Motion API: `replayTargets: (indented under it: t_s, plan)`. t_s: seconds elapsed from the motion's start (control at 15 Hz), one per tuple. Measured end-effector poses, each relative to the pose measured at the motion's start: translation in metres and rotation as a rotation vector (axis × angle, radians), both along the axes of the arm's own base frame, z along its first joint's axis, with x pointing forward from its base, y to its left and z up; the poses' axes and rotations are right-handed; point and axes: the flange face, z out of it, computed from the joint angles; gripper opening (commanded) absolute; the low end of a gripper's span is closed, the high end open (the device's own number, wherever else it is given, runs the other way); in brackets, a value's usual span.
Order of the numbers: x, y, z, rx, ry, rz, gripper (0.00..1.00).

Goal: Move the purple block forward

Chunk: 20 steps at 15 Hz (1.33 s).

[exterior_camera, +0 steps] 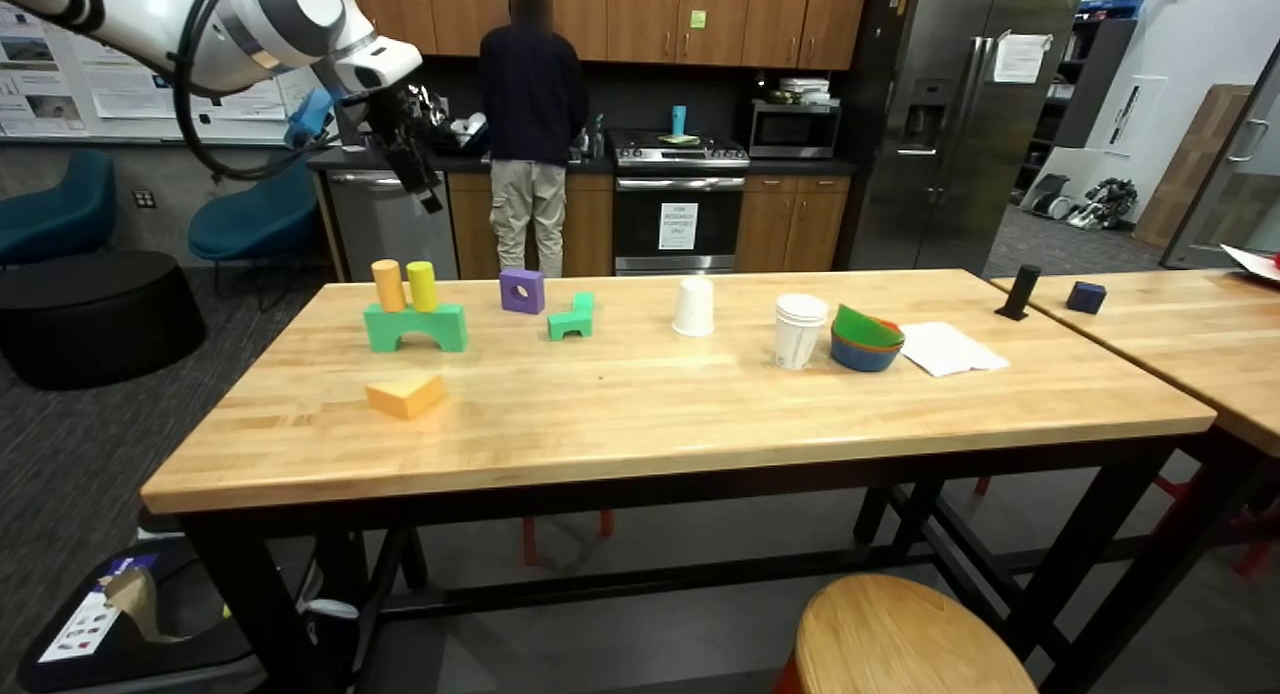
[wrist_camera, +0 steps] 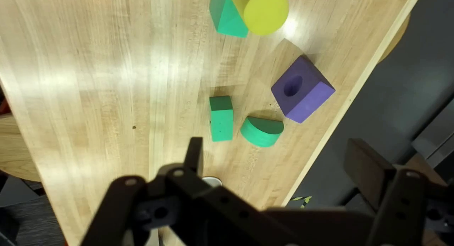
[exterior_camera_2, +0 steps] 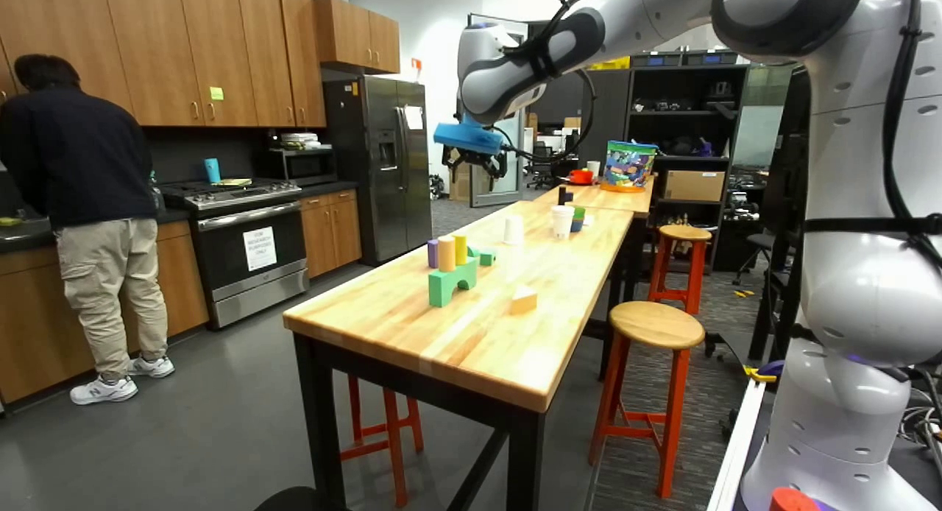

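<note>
The purple block [exterior_camera: 537, 292] stands on the wooden table near the edge closest to the kitchen counter, a round hole through it. In an exterior view it is partly hidden behind the cylinders [exterior_camera_2: 433, 253]. In the wrist view it [wrist_camera: 310, 99] lies above and between the fingers, close to the table edge. My gripper [wrist_camera: 276, 145] is open and empty, its fingers wide apart. It hangs high above the table, well apart from the block, in both exterior views [exterior_camera: 425, 196] [exterior_camera_2: 473, 174].
A green arch [exterior_camera: 450, 326] carries an orange and a yellow cylinder [exterior_camera: 422, 286] beside the purple block. Small green pieces [exterior_camera: 570, 324] sit on its other side. An orange wedge [exterior_camera: 405, 396], white cups [exterior_camera: 797, 334] and stacked bowls [exterior_camera: 866, 354] share the table. A person [exterior_camera: 533, 94] stands behind.
</note>
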Motion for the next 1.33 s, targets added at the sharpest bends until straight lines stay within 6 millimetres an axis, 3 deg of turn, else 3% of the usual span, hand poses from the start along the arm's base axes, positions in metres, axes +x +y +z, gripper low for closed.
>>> replayTargets:
  t_s: [0.73, 1.33]
  plan:
    - [0.01, -0.005, -0.006, -0.004, 0.008, -0.013, 1.0]
    - [0.037, -0.033, -0.049, -0.013, 0.052, -0.055, 1.0]
